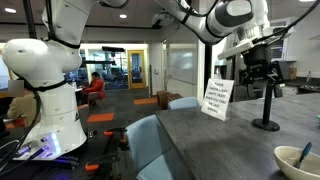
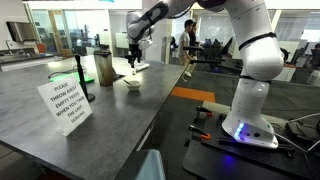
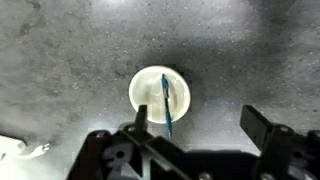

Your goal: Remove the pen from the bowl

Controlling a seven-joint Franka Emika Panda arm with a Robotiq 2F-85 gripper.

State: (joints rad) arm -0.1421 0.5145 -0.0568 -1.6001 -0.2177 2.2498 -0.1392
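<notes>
The off-white bowl sits on the dark grey table, seen from above in the wrist view. The thin light-blue pen lies in it, one end sticking out over the rim. The bowl also shows in both exterior views, with the pen leaning on its rim. My gripper is open and empty. It hangs well above the bowl, with the bowl by its left finger. The gripper shows in both exterior views.
A black post with a round base and a white printed sign stand on the table. A tall cylinder stands near the bowl. A white object lies at the wrist view's lower left.
</notes>
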